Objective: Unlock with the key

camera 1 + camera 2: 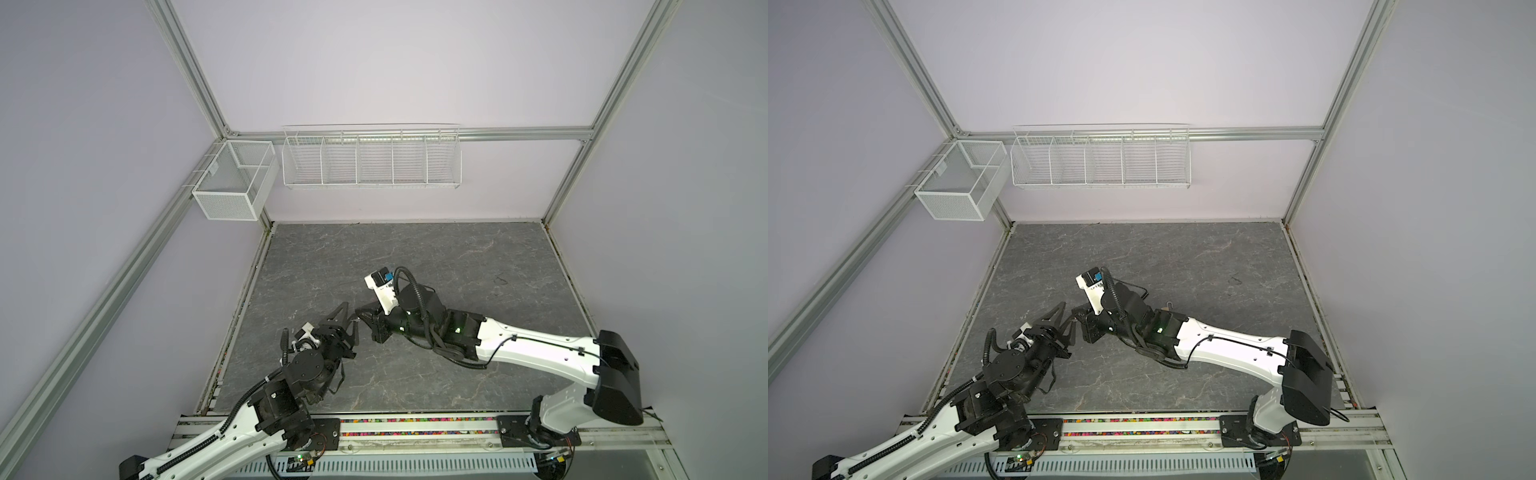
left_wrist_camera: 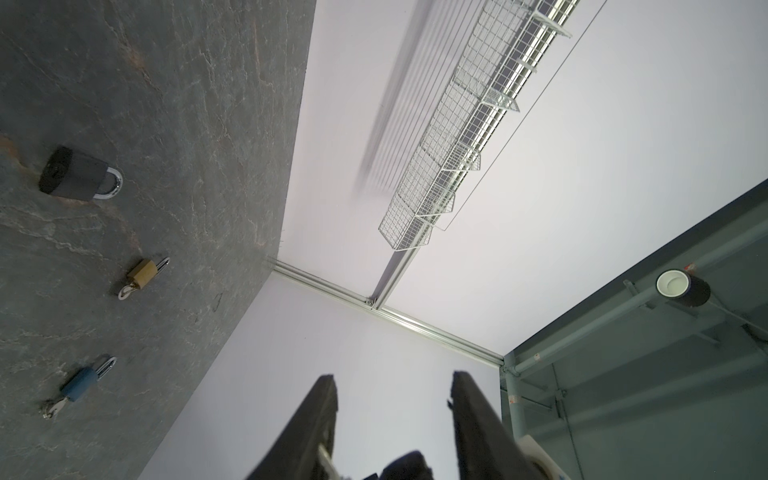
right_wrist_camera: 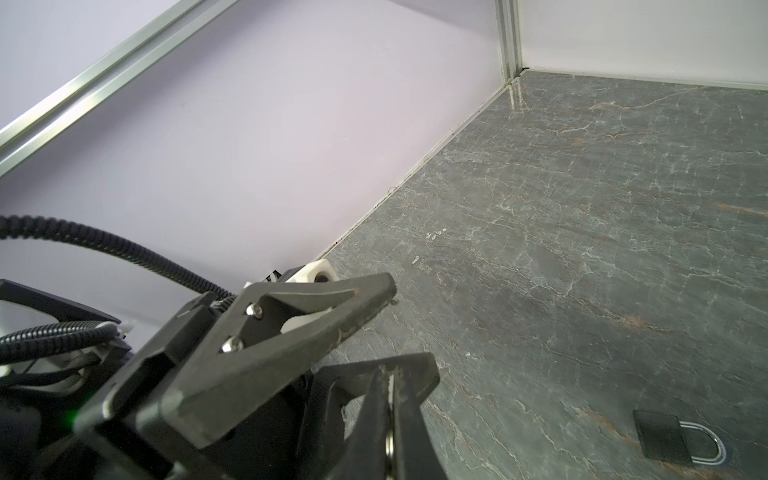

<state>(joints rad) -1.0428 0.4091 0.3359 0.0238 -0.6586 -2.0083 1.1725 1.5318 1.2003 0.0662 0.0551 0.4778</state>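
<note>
Both arms met over the near-left part of the grey, stone-patterned surface (image 1: 457, 257). In both top views their tips were almost nose to nose.

Right tool (image 3: 391, 376): pressed together on a thin strip of bright metal, seen edge-on between its pads. I read this as the key (image 3: 391, 392), as far as the right wrist view allowed. The rest of it was buried deeper in the grip. The key was held in the air, clear of the surface and just beside the left tool.

Left tool (image 2: 394, 376): spread. Its two fingers (image 2: 316, 415) stood apart with bare wall showing between the tips, and nothing was pinched there. In the top views it forked toward the right tool's tip. They were near, but I could not tell whether they touched.

Three padlocks lay in a row on the surface in the left wrist view, each apart from the next:
- Black padlock (image 2: 77, 176): the shackle looked seated.
- Brass padlock (image 2: 143, 274): a silver piece (image 2: 124, 291) sat at its keyway end.
- Blue padlock (image 2: 81, 384): the same at its keyway end.

The black padlock also showed in the right wrist view, lying flat and well apart from the right tool.

A wire rack (image 1: 370, 162) and a mesh basket (image 1: 232, 183) hung on the walls above the surface.
</note>
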